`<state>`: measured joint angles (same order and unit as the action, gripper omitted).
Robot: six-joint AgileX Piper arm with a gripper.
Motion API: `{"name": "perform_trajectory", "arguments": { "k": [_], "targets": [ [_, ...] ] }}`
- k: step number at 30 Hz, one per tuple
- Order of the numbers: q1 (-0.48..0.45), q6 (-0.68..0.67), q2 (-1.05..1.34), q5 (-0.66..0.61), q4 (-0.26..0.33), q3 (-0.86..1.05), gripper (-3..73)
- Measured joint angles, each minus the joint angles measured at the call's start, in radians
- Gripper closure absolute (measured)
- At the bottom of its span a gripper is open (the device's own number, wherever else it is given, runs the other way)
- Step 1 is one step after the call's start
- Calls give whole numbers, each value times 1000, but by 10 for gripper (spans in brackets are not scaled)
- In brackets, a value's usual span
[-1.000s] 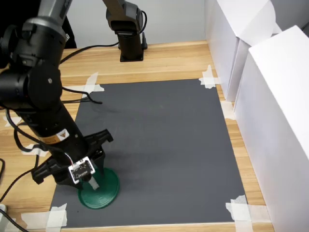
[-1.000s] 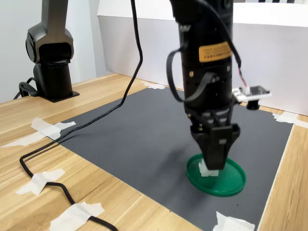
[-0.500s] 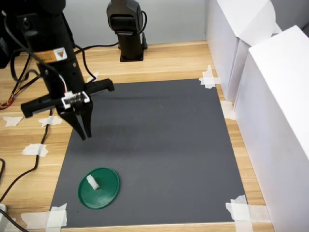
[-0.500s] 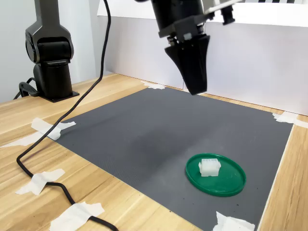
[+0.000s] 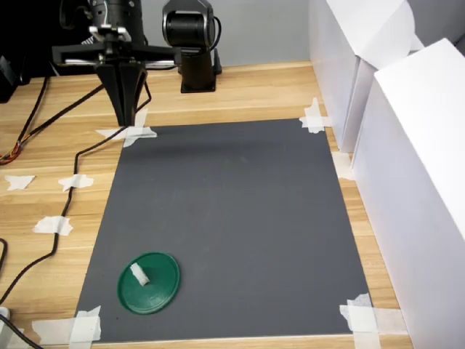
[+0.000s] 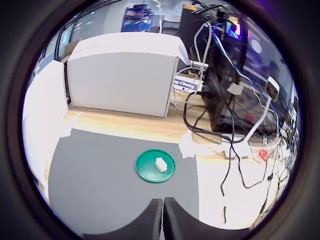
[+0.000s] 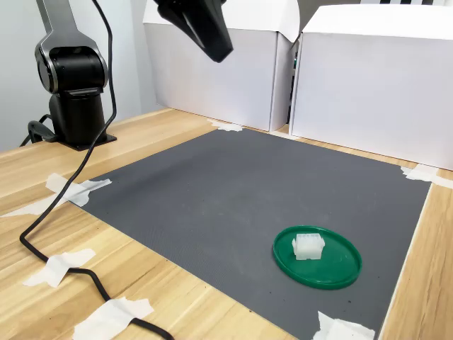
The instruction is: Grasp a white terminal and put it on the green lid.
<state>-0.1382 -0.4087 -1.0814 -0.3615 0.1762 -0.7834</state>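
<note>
The white terminal lies on the green lid, which rests flat on the dark mat near the first exterior view's bottom left corner. My gripper hangs high above the mat's far left corner in the first exterior view, well away from the lid. Its black fingers are pressed together with nothing between them.
The dark grey mat is taped to a wooden table. White boxes line one side. A second arm's black base stands at the back. A black cable trails beside the mat.
My gripper has let go of the terminal on the lid, then risen and drawn back toward the mat's far corner. The terminal and lid stay where they were left.
</note>
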Motion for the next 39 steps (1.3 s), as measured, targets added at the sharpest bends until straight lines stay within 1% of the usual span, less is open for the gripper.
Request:
{"name": "perform_trajectory", "arguments": {
  "k": [5, 12, 17, 22, 39],
  "targets": [
    [0, 54, 101, 23, 2, 137, 711],
    [0, 183, 258, 31, 4, 332, 711],
    [0, 208, 408, -19, 4, 438, 711],
    [0, 211, 555, -67, 4, 489, 711],
    [0, 211, 843, -85, 0, 527, 711]
  ]
}}
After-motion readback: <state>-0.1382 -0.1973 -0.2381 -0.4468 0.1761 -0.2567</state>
